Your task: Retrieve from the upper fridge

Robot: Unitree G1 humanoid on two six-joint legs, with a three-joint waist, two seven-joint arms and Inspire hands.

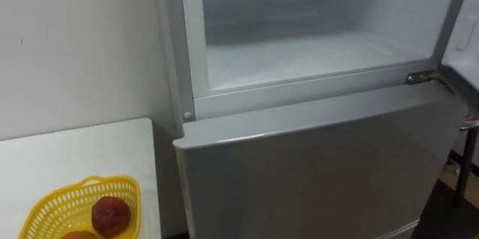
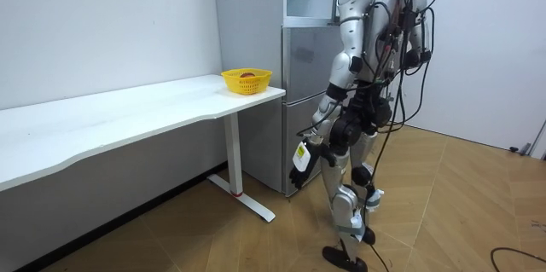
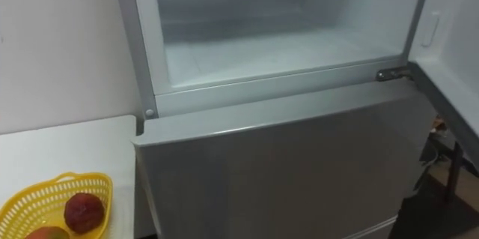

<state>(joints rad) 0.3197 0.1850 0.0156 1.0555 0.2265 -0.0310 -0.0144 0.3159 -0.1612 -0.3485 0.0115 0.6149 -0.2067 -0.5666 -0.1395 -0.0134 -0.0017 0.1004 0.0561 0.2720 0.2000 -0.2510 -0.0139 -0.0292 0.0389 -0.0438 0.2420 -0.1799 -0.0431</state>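
Upper fridge (image 1: 314, 55): stood open for access, shelf bare. Red fruit (image 1: 111, 216): in basket (image 1: 49, 207) on surface (image 1: 75, 153), likely the retrieved item. Left hand (image 2: 300, 167): hung idle by thigh; fingers open.

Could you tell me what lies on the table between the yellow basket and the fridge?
Nothing does: in the left eye view the stretch of white table between the yellow basket and the fridge is bare.
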